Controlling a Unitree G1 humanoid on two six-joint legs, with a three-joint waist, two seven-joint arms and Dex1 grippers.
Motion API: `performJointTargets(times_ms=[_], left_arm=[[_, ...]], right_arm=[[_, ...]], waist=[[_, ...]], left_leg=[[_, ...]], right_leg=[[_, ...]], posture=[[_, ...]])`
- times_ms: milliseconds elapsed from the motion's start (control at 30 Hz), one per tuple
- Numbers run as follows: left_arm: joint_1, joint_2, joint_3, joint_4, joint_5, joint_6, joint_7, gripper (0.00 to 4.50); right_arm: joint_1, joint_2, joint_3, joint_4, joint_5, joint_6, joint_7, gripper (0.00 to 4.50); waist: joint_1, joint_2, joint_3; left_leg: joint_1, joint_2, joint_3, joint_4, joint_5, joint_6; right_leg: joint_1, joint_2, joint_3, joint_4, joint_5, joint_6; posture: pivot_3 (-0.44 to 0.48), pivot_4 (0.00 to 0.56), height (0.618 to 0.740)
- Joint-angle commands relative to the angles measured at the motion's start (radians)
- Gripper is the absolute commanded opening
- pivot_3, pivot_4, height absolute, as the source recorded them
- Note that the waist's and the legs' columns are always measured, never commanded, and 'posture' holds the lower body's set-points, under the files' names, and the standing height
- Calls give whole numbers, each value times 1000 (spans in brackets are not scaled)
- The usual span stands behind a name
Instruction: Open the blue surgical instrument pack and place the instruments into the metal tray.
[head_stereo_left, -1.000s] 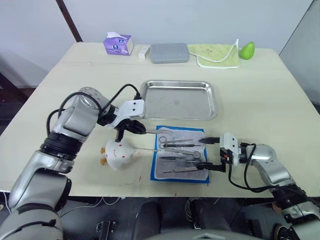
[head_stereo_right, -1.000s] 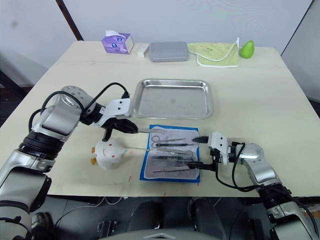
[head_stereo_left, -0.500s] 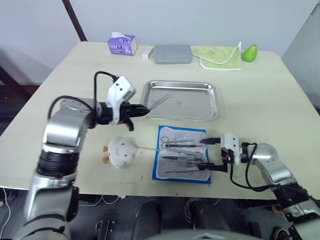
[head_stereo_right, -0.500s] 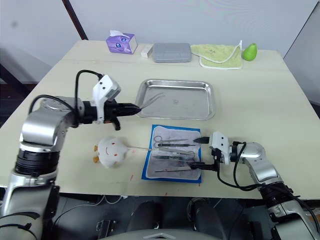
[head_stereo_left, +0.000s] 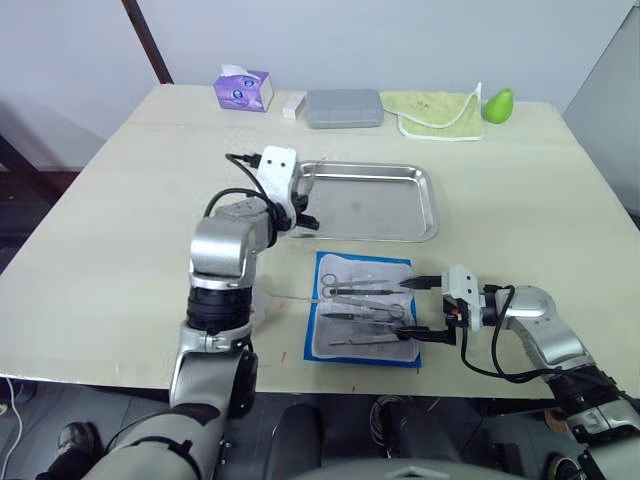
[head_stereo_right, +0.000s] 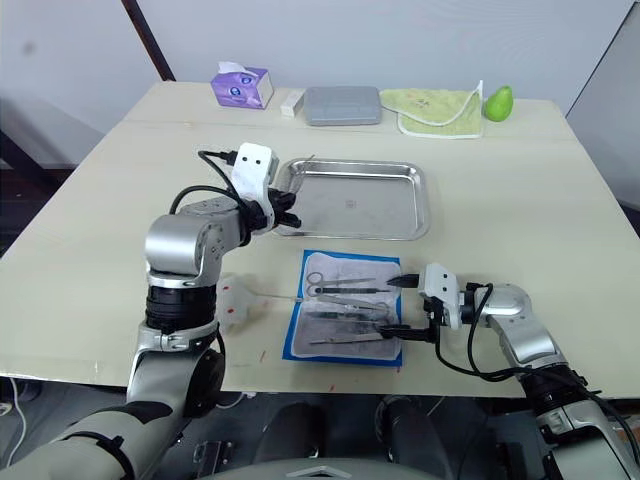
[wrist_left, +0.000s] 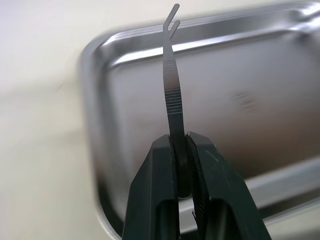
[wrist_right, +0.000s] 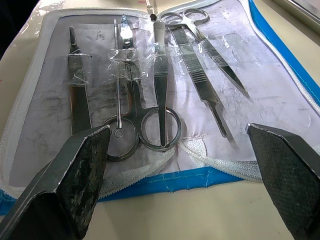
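A thin silvery metal forceps (wrist_left: 170, 75) with a forked tip is clamped between the two black fingers of the left gripper (wrist_left: 181, 165). The forceps is held out ahead of the fingers, over the left end of the shallow shiny stainless-steel tray (head_stereo_left: 425, 205), with the forked tip reaching just past the raised far rim. In the head views the left gripper (head_stereo_left: 300, 208) is seen at the tray's left edge.

Nearer than the tray, the flat bright-blue fabric pack (head_stereo_left: 325, 352) is laid open on the pale table (head_stereo_left: 530, 170), its white-grey lining (wrist_right: 280, 95) turned up. The remaining silvery instruments (wrist_right: 160, 80), scissors and forceps with ring handles, are lined up on the lining under clear strips.

The right gripper (head_stereo_left: 424, 307) is held at the pack's right edge with its fingers (wrist_right: 75, 175) spread wide apart; the pack lies directly ahead of them, and nothing is gripped.
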Motion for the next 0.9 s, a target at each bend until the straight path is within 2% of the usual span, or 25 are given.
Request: performJointTargets(times_ms=[33, 267, 833, 867, 900], left_arm=[[-40, -16, 2, 103, 23, -123, 60, 38], [-66, -57, 5, 221, 0, -210, 91, 38], [-67, -65, 10, 238, -19, -208, 117, 38], [-66, -66, 10, 237, -19, -208, 117, 859], [-64, -66, 9, 232, -20, -207, 116, 1128]], right_arm=[[47, -29, 46, 64, -73, 69, 1, 4500], [58, -37, 46, 42, -71, 83, -5, 4500], [56, -35, 49, 36, -74, 90, -11, 4500], [54, -35, 49, 38, -75, 88, -11, 4500], [53, -34, 49, 39, -75, 88, -11, 4500]], waist=[[1, 0, 0], [1, 0, 0], [1, 0, 0], [1, 0, 0], [1, 0, 0]], left_leg=[[0, 0, 0, 0, 0, 0], [-1, -1, -1, 0, 0, 0], [-1, -2, -1, 0, 0, 0], [-1, -2, -1, 0, 0, 0], [-1, -2, -1, 0, 0, 0]], right_leg=[[0, 0, 0, 0, 0, 0], [0, -2, -1, 0, 0, 1], [0, -2, -1, 0, 0, 1], [0, -2, -1, 0, 0, 1], [0, -2, -1, 0, 0, 1]], posture=[[0, 150, 740], [0, 150, 740], [0, 150, 740], [0, 150, 740], [0, 150, 740]])
